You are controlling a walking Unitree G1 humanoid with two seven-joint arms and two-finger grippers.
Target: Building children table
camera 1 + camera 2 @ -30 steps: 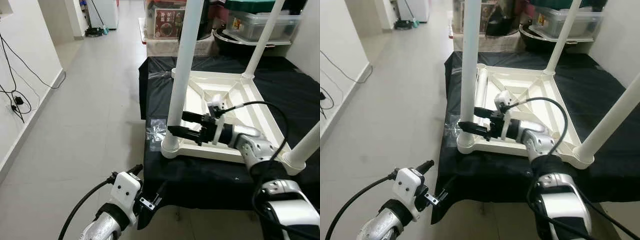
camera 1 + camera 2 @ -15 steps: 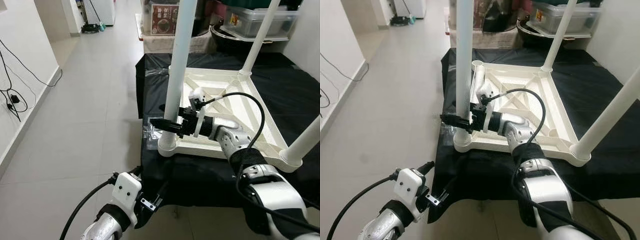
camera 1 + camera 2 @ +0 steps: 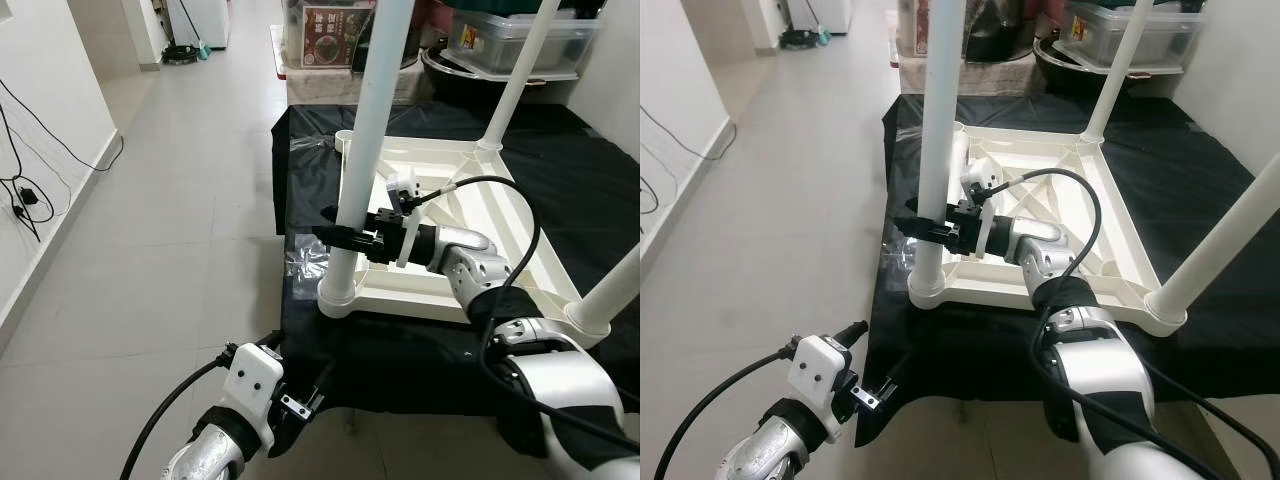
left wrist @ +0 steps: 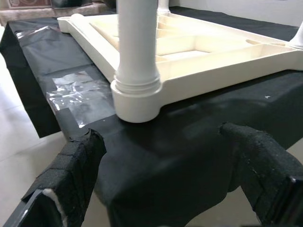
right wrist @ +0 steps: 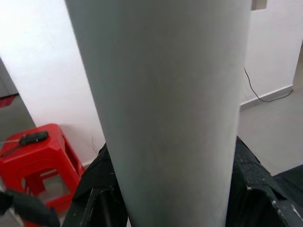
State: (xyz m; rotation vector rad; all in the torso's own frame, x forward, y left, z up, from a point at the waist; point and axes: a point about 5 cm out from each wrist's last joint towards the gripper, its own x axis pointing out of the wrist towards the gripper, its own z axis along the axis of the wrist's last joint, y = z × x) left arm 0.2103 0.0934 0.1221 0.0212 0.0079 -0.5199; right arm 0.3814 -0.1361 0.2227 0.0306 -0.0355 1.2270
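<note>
Upturned table top lies on cloth-covered bench, near its left edge. Near-left leg upright in corner socket; right gripper around it. Left gripper before bench's front edge.

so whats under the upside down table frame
A black cloth lies under the white table frame, with clear plastic wrap beside its near corner. Whatever supports the cloth is covered.
</note>
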